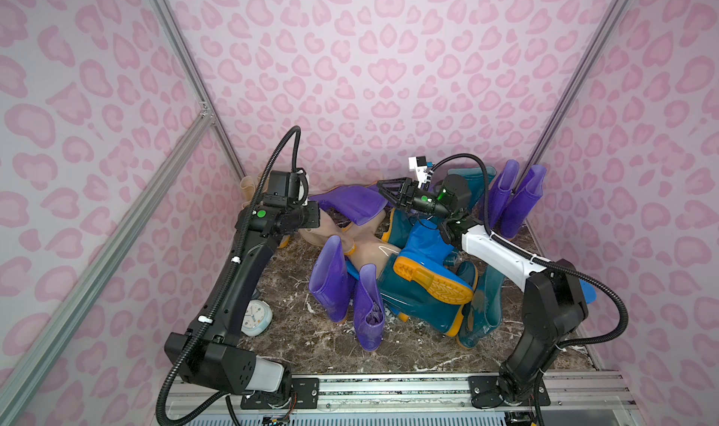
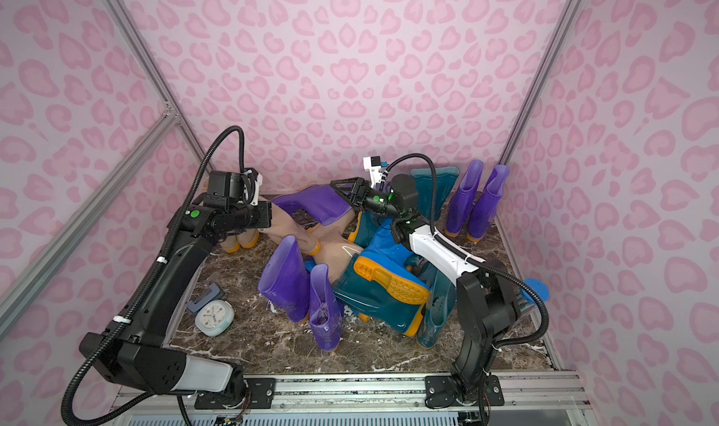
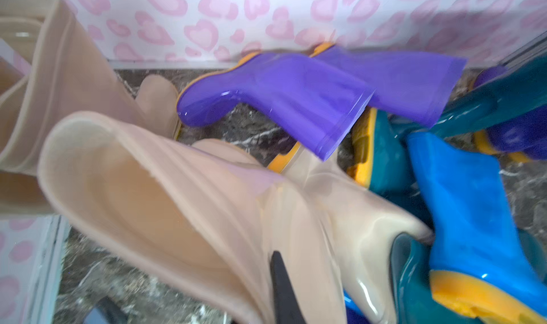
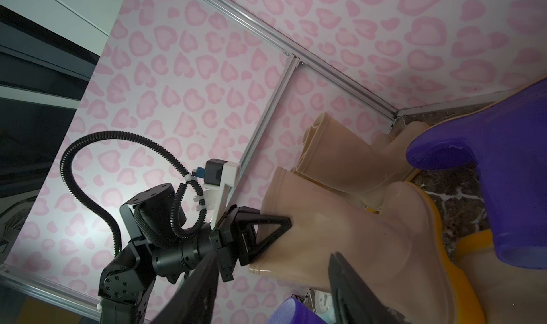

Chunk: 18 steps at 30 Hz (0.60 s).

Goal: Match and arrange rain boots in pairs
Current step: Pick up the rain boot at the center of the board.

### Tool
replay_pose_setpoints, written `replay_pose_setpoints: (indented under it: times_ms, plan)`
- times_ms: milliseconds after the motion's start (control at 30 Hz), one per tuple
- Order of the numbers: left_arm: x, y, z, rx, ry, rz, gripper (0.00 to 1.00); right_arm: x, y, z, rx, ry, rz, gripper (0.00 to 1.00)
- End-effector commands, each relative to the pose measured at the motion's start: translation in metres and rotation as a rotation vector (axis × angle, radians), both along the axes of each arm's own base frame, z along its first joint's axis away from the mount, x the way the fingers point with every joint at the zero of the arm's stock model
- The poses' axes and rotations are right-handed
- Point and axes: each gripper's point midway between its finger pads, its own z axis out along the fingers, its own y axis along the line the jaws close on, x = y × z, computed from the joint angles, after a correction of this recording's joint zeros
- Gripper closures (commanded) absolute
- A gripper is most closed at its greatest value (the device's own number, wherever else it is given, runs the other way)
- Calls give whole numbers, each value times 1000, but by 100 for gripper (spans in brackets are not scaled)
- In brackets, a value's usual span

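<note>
Left jaws pinch the cuff of a beige boot (image 4: pixel 355 233); right jaws stand apart, empty

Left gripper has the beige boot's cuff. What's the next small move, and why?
Probably lift the beige boot slightly toward the two standing beige boots: the left gripper is shut on its cuff, and that pair stands right beside it.

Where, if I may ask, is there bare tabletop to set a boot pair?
Bare marble tabletop runs along the front, between boot pile and base rail; a smaller patch lies between alarm clock and purple boot. The centre is crowded.
</note>
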Motion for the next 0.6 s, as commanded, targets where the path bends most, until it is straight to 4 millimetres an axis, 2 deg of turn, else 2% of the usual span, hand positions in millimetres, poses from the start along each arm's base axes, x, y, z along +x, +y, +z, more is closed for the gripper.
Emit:
replay_pose_setpoints:
  times_ms: [0,100,300,433,567]
  plan:
    - [-25,9,-10,58,58,-60,97,-7,-6,-9,-39,-28,6,38]
    - [-33,21,-9,113,51,-48,97,-11,-13,-11,-57,-38,5,38]
    - [-34,43,12,179,19,-48,97,-15,-19,-17,-100,-49,-8,38]
    - [-40,53,2,201,99,-59,97,-18,-19,-20,-88,-43,2,38]
    - [-47,66,4,213,89,-21,97,-20,-17,-21,-88,-39,18,38]
